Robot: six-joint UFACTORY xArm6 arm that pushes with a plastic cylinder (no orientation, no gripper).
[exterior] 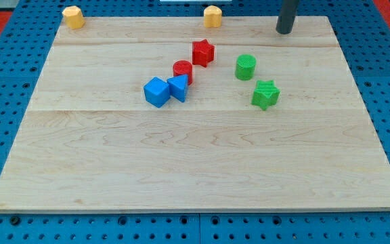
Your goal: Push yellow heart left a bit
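Note:
A yellow block [212, 15] that looks like the heart sits at the board's top edge, near the middle. A second yellow block [73, 16], more like a pentagon, sits at the top left corner. My tip [284, 31] rests on the board near the top edge, well to the right of the heart and apart from it. It touches no block.
A red star [202, 52] and a red cylinder [182, 70] lie below the heart. A blue cube [156, 91] and a blue triangle [178, 87] touch each other. A green cylinder [245, 67] and a green star [265, 94] lie to the right.

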